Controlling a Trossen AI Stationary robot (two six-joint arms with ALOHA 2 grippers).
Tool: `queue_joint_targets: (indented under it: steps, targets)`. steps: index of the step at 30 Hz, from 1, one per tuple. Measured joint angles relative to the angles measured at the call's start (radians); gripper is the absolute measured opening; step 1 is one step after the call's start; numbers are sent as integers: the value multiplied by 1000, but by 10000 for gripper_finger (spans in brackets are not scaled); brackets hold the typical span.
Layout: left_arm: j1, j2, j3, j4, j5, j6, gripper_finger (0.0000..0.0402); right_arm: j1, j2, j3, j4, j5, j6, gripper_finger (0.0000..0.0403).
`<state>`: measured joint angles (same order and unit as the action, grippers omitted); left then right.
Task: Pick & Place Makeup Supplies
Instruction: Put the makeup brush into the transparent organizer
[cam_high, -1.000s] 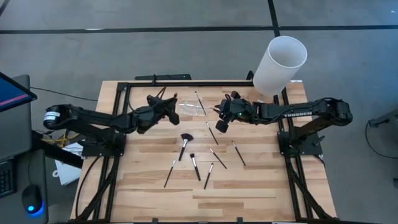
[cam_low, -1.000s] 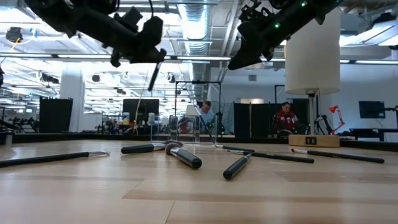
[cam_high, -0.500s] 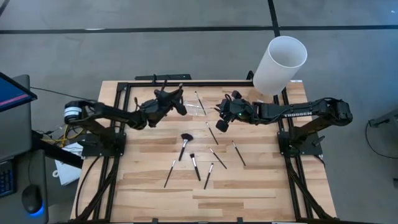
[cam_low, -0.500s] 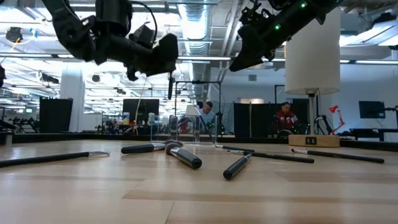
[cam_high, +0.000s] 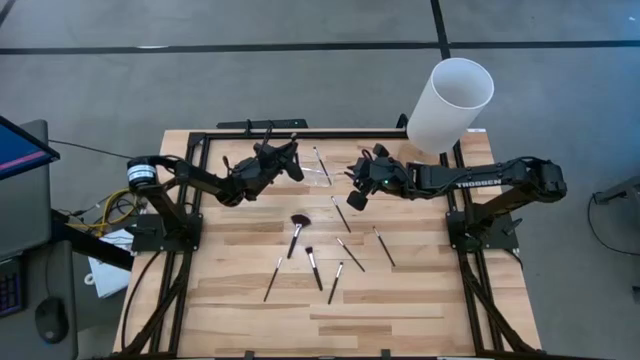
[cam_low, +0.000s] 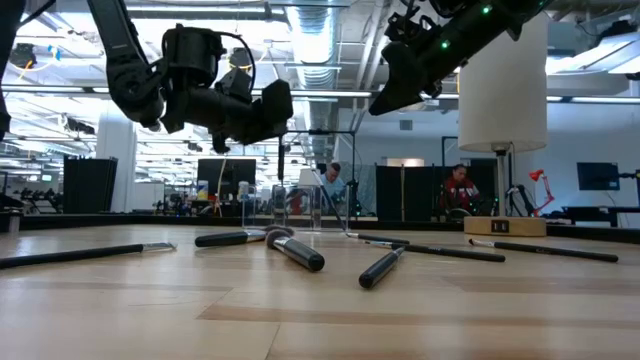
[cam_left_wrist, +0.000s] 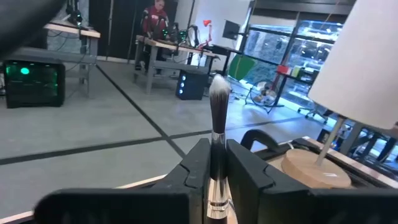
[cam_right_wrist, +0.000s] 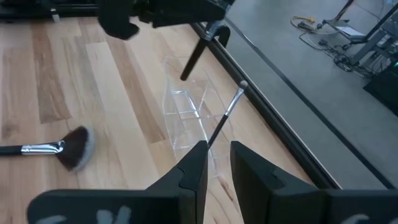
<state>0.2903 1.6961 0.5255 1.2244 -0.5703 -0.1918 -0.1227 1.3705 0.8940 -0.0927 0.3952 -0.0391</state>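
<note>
**Brush held over the clear holder**

Brush sits clamped in your left tool, bristles up in the left wrist view, silver ferrule between the two dark fingers. From above you see only that the left tool hangs over the worktop's far edge, just beside the clear holder. The right wrist view adds what that one hides: the black handle points down at an angle toward the holder, a boxy transparent plastic piece in which one thin brush already leans.

Your right tool hovers near the holder's other side, its fingers slightly apart with nothing between them.

The remaining brushes lie loose on the pale wood planks: the fan-headed fluffy one mid-worktop, and slim ones scattered nearer the front. The low view shows their round black handles lying flat. The tall white cylinder stands at the far right corner, smooth and matte.
</note>
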Motion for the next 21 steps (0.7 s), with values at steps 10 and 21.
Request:
queue_joint_targets:
  steps: [10,21]
  targets:
    - [4,96,33,47,26,5,42,-11,0,0,18,-1,-14,61]
    - [12,176,82,49,25,-28,44,-11,0,0,18,-2,-15,61]
